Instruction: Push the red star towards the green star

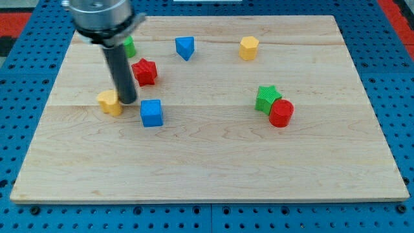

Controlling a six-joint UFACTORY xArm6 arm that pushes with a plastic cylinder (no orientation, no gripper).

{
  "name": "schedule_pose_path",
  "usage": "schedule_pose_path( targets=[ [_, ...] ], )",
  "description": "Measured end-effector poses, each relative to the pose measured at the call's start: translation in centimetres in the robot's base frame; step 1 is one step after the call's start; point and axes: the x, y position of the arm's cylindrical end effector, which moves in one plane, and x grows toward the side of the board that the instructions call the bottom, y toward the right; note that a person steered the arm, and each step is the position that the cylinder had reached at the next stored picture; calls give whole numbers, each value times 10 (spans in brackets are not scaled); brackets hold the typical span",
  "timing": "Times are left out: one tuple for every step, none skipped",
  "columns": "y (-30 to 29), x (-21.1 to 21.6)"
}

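Note:
The red star [145, 71] lies on the wooden board at the view's upper left. The green star [266, 98] lies right of the middle, touching a red cylinder [281, 112] at its lower right. My tip [127, 101] rests on the board just below and left of the red star, right beside a yellow block [110, 102] on its left and up-left of a blue cube [152, 112]. The rod rises from the tip to the view's top left.
A green block [129, 46] sits partly hidden behind the rod at the upper left. A blue triangular block [185, 47] and a yellow hexagonal block [248, 48] lie near the board's top edge. The board [207, 162] rests on a blue pegboard surface.

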Motion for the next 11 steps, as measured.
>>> schedule_pose_path(
  targets=[
    [-22,-31],
    [-30,-52],
    [0,-62],
    [43,-63],
    [87,-63],
    [113,-72],
    [144,-82],
    [171,-94],
    [206,-94],
    [234,-85],
    [239,-78]
  ],
)
